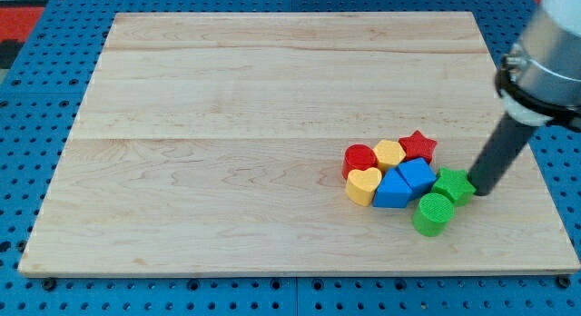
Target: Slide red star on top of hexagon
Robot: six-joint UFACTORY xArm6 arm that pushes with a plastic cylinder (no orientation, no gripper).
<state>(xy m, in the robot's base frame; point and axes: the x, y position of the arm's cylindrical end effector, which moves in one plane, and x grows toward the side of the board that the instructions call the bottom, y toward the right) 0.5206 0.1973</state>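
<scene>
The red star [418, 145] lies at the top right of a tight cluster of blocks on the wooden board [227, 125]. A yellow hexagon [389, 153] touches it on its left. My tip [479, 191] rests on the board just right of the green star [452, 185], close to or touching it, and below right of the red star. A red cylinder [359, 159], a yellow heart [363, 185], a blue triangular block [393, 190], a blue cube-like block [417, 174] and a green cylinder [433, 213] fill the rest of the cluster.
The arm's grey body [545, 53] hangs over the board's right edge at the view's upper right. A blue pegboard [36, 171] surrounds the board.
</scene>
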